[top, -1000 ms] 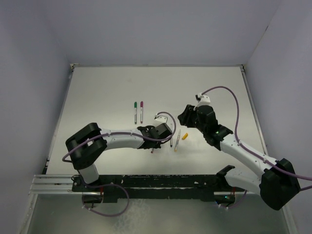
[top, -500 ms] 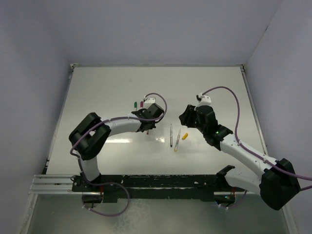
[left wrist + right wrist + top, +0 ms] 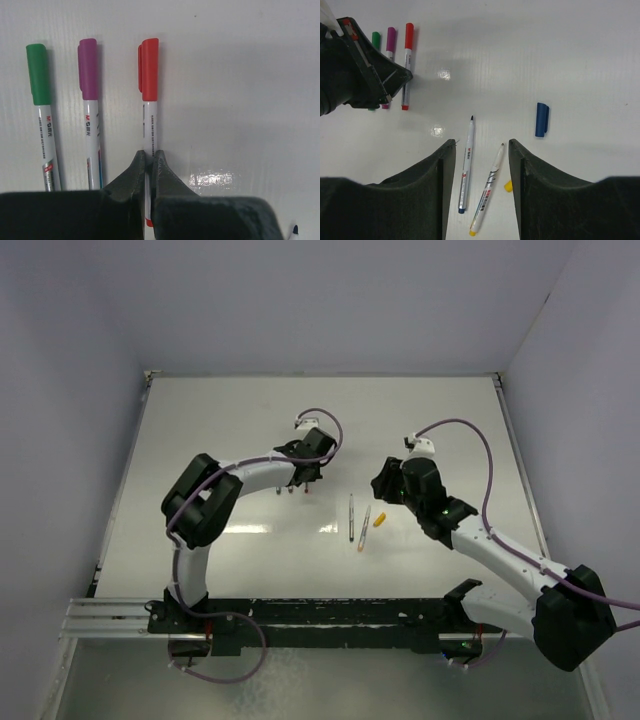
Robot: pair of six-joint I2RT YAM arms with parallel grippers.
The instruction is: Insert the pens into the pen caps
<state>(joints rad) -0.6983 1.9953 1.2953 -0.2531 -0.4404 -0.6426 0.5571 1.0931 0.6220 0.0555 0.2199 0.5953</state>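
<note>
My left gripper (image 3: 149,159) is shut on the barrel of a pen with a red cap (image 3: 149,100). The pen lies in line beside a green-capped pen (image 3: 39,105) and a magenta-capped pen (image 3: 90,110), low at the table. My right gripper (image 3: 479,150) is open and empty above two uncapped pens: a blue-ended pen (image 3: 467,165) and a yellow-ended pen (image 3: 488,192). A loose blue cap (image 3: 542,119) lies to their right. A yellow cap (image 3: 508,186) lies by the yellow-ended pen. In the top view the left gripper (image 3: 305,472) is at mid-table, and the right gripper (image 3: 385,486) is beside the two loose pens (image 3: 351,517).
The white table (image 3: 220,420) is walled at the back and sides. The left gripper's black body (image 3: 365,75) shows at the upper left of the right wrist view, covering part of the three capped pens. Purple cables loop above both wrists.
My left gripper has carried the red-capped pen from near the middle toward the back and now holds it beside the green and magenta pens. The right arm has barely moved.
</note>
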